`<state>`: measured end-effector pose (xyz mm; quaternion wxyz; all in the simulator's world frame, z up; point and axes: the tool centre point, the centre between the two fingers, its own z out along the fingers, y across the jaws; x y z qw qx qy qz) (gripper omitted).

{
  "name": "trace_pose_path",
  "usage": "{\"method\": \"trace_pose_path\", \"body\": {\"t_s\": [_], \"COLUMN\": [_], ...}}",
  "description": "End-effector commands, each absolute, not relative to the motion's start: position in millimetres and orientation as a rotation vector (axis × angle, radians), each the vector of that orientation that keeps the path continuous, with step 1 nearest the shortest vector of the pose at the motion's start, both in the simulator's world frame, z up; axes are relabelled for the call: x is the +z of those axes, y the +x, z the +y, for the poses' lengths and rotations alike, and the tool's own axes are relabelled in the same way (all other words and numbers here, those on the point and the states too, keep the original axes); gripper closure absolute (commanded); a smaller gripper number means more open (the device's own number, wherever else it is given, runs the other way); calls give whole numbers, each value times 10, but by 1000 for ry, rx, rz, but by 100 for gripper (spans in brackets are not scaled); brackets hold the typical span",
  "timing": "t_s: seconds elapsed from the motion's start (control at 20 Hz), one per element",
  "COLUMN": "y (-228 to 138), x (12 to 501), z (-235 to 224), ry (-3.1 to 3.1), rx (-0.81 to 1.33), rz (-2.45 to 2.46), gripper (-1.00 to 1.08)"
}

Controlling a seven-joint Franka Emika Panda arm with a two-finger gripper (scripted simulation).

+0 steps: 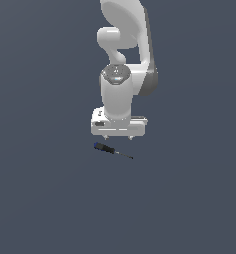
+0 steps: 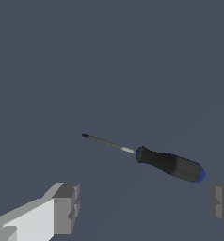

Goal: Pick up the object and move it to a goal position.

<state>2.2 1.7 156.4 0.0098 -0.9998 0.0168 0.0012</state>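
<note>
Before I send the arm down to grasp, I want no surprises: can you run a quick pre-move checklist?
1. Jaws of the gripper open: ok, pads wide apart.
2. Gripper empty: ok.
3. Screwdriver lying flat on the surface, untouched: ok.
4. Screwdriver centred between the pads: not ok, the handle sits toward one pad and ahead of both.
5. Height above the surface: cannot tell.
6. Goal position visible: not ok, no marker in either view.

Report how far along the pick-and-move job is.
Done: the arm has positioned the pincer open beside the screwdriver. In hand: nothing; in the wrist view the fingers stand wide apart and the screwdriver lies free. Left: closing on it, lifting, and carrying it to the goal.
</note>
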Motion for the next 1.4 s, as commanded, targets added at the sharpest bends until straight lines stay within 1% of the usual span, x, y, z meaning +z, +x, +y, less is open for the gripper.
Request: {"method": "trace_pose_path", "body": {"t_s": [0.0,0.5,0.9,1.35], "y": [22,189,180,162], "x": [1565,1788,1765,1659], "z": [17,107,97,55], "ry": [-3121,-3112,-3113,-3117], "rx": [4,-91,-86,-78], "rz": [53,-17,-32,-198], "gripper": [-92,-92,-92,-92]}}
